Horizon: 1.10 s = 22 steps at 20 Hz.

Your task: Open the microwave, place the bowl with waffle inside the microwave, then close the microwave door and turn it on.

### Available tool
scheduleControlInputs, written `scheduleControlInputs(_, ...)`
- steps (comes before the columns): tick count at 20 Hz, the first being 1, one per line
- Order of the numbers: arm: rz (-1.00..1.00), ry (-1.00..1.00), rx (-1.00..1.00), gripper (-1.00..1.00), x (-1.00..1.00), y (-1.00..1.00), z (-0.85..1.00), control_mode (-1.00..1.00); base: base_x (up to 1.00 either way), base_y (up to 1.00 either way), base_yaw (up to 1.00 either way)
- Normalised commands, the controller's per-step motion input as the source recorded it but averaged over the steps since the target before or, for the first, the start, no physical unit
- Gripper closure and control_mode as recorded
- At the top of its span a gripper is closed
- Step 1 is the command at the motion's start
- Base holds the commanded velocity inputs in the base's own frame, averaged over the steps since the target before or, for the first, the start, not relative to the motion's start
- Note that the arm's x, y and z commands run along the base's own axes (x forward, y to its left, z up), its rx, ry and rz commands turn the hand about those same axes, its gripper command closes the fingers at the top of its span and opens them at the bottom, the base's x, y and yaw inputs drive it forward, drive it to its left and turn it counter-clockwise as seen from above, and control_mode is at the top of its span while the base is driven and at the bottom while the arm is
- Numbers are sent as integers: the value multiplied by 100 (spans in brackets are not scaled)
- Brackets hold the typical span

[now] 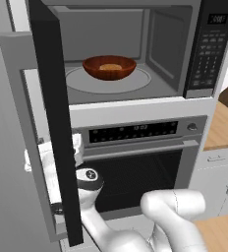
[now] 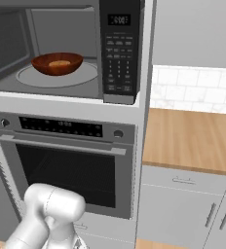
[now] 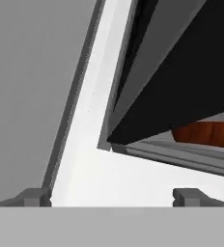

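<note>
Microwave door (image 1: 54,118) stands swung wide open on its left hinge, its dark edge running vertically, top to bottom, across the left base view. Behind it the bowl (image 1: 109,67) with the waffle (image 1: 110,66) sits at the centre of the turntable (image 1: 76,81) inside the microwave (image 1: 185,54). The gripper (image 3: 111,195) sits low and to the left, behind and below the open door, fingertips spread fully and holding nothing. Closing looks like the next step: the door's outer face lies up and to the hand's right, so the push would go rightward toward the cavity.
</note>
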Motion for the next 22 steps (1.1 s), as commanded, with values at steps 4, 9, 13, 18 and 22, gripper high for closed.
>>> scheduleControlInputs(4,-12,-9,-11,-100,-20,69,-10,-100,0,0,0)
scheduleControlInputs(9,-16,-9,-7,-100,-42,58,-2,-100,0,0,0)
scheduleControlInputs(13,-19,-10,-7,-100,-51,50,0,-100,0,0,0)
scheduleControlInputs(18,-22,-9,-4,-100,-40,29,4,-100,0,0,0)
scheduleControlInputs(22,-26,-4,-1,-100,-35,-1,11,-100,0,0,0)
